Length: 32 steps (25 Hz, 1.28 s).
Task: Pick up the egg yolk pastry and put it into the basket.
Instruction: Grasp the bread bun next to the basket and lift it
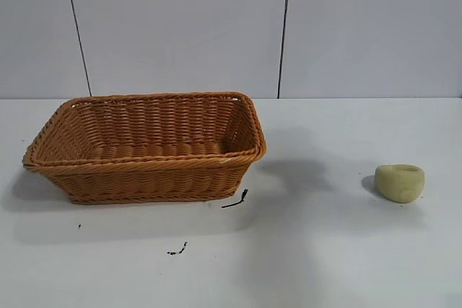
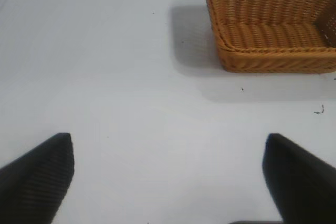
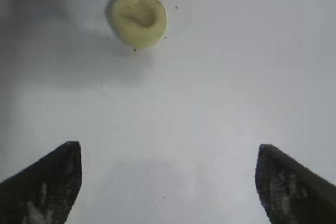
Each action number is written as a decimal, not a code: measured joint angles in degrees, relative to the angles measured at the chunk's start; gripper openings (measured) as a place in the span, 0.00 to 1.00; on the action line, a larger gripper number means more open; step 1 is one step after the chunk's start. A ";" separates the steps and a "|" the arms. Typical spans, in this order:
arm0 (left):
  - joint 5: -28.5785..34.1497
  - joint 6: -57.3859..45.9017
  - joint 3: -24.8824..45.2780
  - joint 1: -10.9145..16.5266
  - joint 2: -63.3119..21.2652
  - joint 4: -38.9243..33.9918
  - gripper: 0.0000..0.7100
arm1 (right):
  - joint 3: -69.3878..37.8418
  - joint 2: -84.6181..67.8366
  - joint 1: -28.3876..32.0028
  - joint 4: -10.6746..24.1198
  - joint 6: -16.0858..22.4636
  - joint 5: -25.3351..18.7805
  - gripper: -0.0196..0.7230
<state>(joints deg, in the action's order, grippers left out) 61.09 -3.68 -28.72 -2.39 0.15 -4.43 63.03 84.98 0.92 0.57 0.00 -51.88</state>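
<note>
The egg yolk pastry (image 1: 399, 182), a small pale yellow dome with a dented face up, lies on the white table at the right. It also shows in the right wrist view (image 3: 138, 19), ahead of my right gripper (image 3: 168, 150), which is open, empty and well short of it. The orange-brown wicker basket (image 1: 144, 146) stands on the table at the left and holds nothing. It shows in the left wrist view (image 2: 273, 24), far ahead of my left gripper (image 2: 168, 140), which is open and empty over bare table. Neither arm shows in the exterior view.
A short black scrap (image 1: 235, 200) lies by the basket's near right corner, and a smaller black mark (image 1: 177, 249) lies nearer the front. A grey panelled wall (image 1: 231, 27) runs behind the table.
</note>
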 joint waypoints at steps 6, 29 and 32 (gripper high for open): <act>0.00 0.00 0.00 0.00 0.00 0.00 0.98 | 11.90 13.64 0.00 -2.52 -3.73 0.48 0.86; 0.00 0.00 0.00 0.00 0.00 0.00 0.98 | 14.27 30.96 -5.50 -3.19 -2.35 9.26 0.86; 0.00 0.00 0.00 0.00 0.00 0.00 0.98 | 14.27 33.45 -5.50 -2.78 -2.23 10.04 0.86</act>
<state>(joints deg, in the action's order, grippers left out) 61.09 -3.68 -28.72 -2.39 0.15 -4.43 77.30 118.43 -4.58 -2.21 -2.23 -41.84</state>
